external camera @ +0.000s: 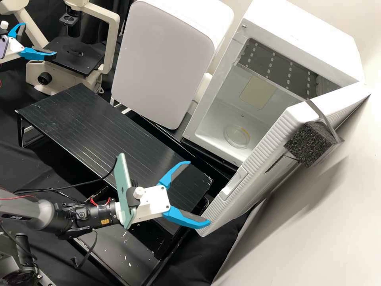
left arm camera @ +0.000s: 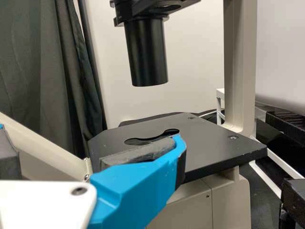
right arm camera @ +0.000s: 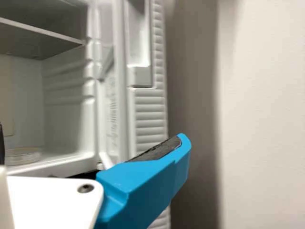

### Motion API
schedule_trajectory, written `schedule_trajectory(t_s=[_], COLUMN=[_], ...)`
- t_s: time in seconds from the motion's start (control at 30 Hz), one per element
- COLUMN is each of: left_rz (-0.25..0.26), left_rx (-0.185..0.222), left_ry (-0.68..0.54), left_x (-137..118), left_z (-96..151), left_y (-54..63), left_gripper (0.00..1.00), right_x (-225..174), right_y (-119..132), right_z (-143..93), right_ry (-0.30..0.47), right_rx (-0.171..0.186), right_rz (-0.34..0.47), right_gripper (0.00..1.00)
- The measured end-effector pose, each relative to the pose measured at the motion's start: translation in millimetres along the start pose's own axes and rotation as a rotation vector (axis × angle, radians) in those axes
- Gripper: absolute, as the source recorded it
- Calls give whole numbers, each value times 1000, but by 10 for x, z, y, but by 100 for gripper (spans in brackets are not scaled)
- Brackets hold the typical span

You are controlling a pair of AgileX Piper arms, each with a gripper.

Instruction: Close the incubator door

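At far left, the left hand (external camera: 39, 39) is spread by the microscope (external camera: 112, 39); its wrist view adds a grey curtain (left arm camera: 33, 57) behind. Rightward, the right hand (external camera: 199, 193) is spread too, one fingertip by the incubator door (external camera: 262, 155). That door swings wide from the incubator (external camera: 309, 24), free edge towards this hand, long axis upright, slanting from upper right to lower left in the high view, which shows its foam block (external camera: 311, 143); the right wrist view gives its inner face (right arm camera: 112, 95).

- a pale wall (external camera: 309, 234) carries a soft shadow (right arm camera: 195, 86)
- a dark curtain (left arm camera: 62, 71) hangs in folds
- a black table (external camera: 75, 119) stands over black cloth (external camera: 20, 165)
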Motion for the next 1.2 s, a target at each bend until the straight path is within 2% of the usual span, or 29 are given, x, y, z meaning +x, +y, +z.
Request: schedule_trajectory(t_s=[0.23,0.43,0.67,0.83,1.07,1.2], left_rz=[0,0,0,0,0,0], left_rx=[0,0,0,0,0,0], left_ry=[0,0,0,0,0,0], left_x=[0,0,0,0,0,0], left_z=[0,0,0,0,0,0], left_y=[0,0,0,0,0,0], left_gripper=[100,100,100,100,100,100], right_x=[234,370,377,360,352,348], right_y=[-144,-215,-196,-169,-139,-138], right_z=[103,217,220,147,144,143], right_ry=[-61,-112,-107,-48,0,9], right_rx=[-47,-57,-52,1,141,198], right_rz=[-18,-19,-16,-33,-71,-87], right_gripper=[100,100,100,100,100,100])
